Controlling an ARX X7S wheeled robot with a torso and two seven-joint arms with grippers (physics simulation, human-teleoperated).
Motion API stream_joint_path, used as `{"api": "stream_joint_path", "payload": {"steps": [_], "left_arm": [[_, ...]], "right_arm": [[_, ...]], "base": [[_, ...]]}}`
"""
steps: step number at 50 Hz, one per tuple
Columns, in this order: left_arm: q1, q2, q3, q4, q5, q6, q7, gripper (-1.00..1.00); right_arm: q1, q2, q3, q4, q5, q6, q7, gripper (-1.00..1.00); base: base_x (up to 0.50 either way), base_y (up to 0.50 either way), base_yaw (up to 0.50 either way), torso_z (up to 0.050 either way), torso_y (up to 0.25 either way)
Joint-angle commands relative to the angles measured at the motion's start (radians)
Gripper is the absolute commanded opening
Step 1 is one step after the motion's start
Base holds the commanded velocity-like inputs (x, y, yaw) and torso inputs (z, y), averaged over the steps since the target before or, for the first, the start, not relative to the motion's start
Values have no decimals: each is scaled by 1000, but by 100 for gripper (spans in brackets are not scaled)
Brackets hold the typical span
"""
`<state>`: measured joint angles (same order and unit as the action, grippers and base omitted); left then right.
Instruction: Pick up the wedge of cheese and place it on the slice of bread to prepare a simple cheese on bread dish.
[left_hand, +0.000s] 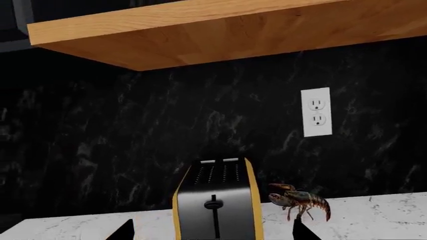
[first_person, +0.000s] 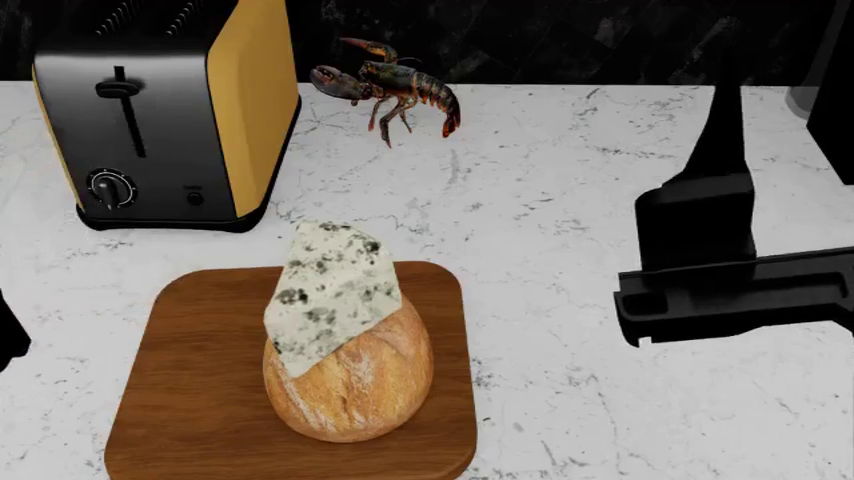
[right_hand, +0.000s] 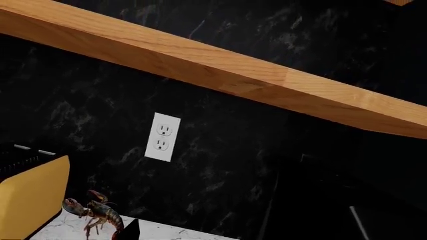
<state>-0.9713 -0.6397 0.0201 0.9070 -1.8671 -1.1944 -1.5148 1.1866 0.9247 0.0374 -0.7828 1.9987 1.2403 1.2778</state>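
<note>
- Judging the placing step as done: cheese (first_person: 330, 292) lies on the bread (first_person: 354, 385), leaning across its top and far end, nothing holding it
- Bread sits on the board (first_person: 187, 390), near the front of the white marble counter (first_person: 561, 250), toaster (first_person: 167, 105) behind and to the left
- Right arm (first_person: 727, 250) hangs well to the right of the board, clear of the food; its fingers can't be made out in the head view, and the right wrist view shows only one dark tip at the edge, so can't tell open or closed
- Left gripper (left_hand: 213, 232): two dark tips at the edge of the left wrist view, set wide apart, nothing between them, aimed at the toaster and lobster (left_hand: 301, 201)
- Next move, my guess: nothing but checking the cheese stays put; it sits tilted, so it could slide
- Cheese: pale cream wedge, blue-green mould specks, smaller than the bread
- Bread: oval, golden-brown crust, floury patches
</note>
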Motion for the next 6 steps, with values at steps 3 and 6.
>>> {"api": "stream_joint_path", "payload": {"steps": [3, 6], "left_arm": [[-3, -95, 35, 67, -52, 90, -49, 100], [-6, -115, 60, 77, -44, 121, -48, 100]], "right_arm": [[39, 39, -20, -9, 49, -19, 17, 100], [57, 51, -25, -6, 59, -22, 19, 100]], "base": [[0, 0, 0, 0, 0], [0, 0, 0, 0, 0]]}}
